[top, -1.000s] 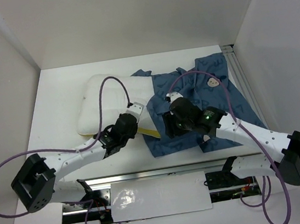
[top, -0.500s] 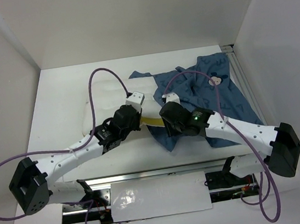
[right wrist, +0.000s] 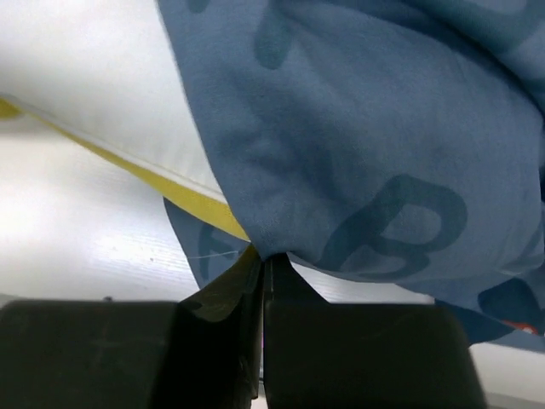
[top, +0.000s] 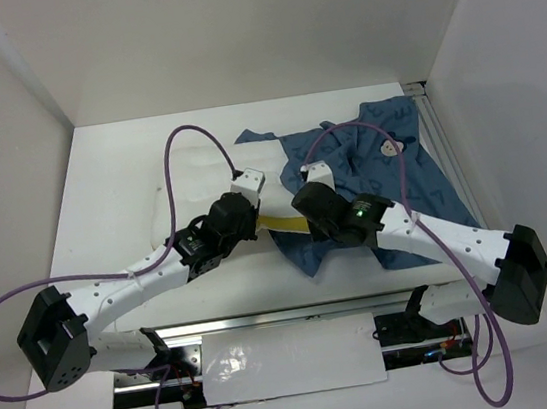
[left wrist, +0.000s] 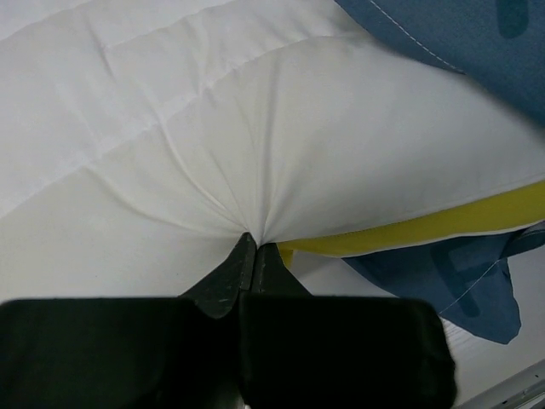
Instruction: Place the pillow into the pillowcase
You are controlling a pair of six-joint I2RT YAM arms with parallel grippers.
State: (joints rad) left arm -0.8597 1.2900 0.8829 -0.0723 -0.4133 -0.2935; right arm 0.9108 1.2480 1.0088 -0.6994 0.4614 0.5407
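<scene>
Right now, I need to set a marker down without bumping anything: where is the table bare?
Bare table lies left of the pillow, toward the left wall, and along the back wall beyond pillow and pillowcase. The middle is crowded: the left gripper pinches the pillow, the right gripper the pillowcase.

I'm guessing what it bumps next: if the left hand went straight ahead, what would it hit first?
The pillow. The left hand is shut on a pinch of its white cover, so straight ahead is most likely just more pillow.
</scene>
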